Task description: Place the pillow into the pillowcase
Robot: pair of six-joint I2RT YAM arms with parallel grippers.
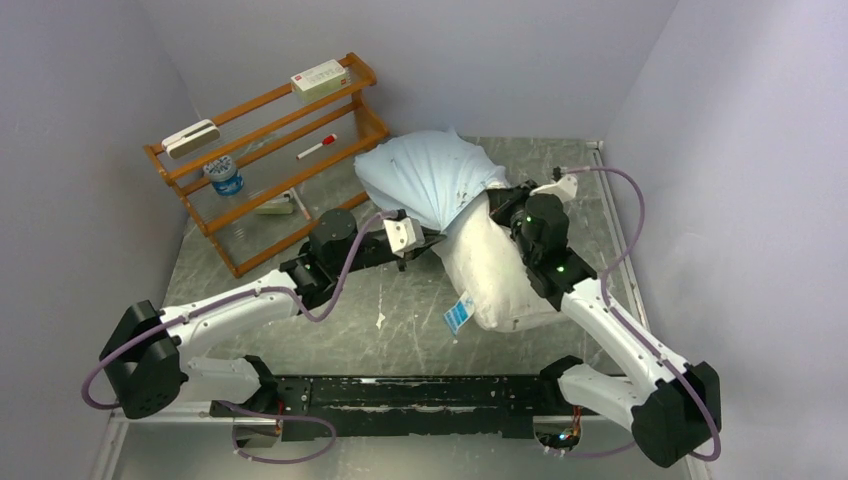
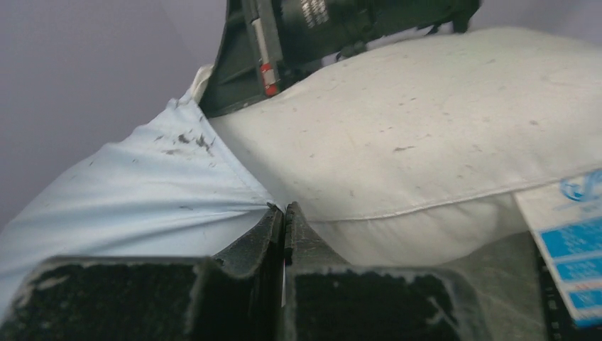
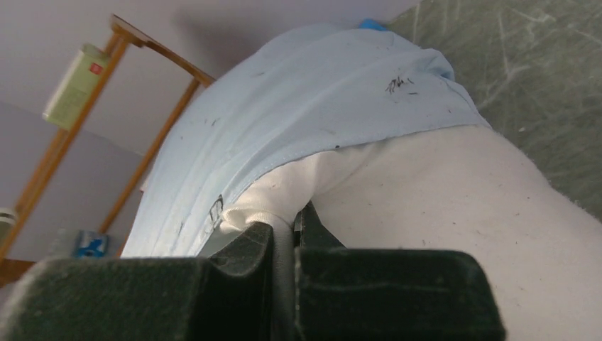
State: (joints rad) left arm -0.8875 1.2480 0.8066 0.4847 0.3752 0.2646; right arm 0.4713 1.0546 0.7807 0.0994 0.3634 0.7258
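Observation:
The white pillow (image 1: 492,275) is held up slanted above the table, its blue tag (image 1: 459,316) at the near end. The pale blue pillowcase (image 1: 425,178) covers its far end. My left gripper (image 1: 424,240) is shut on the pillowcase's open hem at the pillow's left side; in the left wrist view (image 2: 284,211) the pillowcase (image 2: 142,188) meets the pillow (image 2: 426,121) at the fingertips. My right gripper (image 1: 497,207) sits on top of the pillow at the hem. In the right wrist view (image 3: 292,217) it is shut on a pinch of white pillow (image 3: 461,213) fabric just under the pillowcase (image 3: 298,106) edge.
A wooden rack (image 1: 265,150) stands at the back left with small boxes, a marker and a blue-white cup (image 1: 225,178); it also shows in the right wrist view (image 3: 163,50). Grey walls close in the table on the left, back and right.

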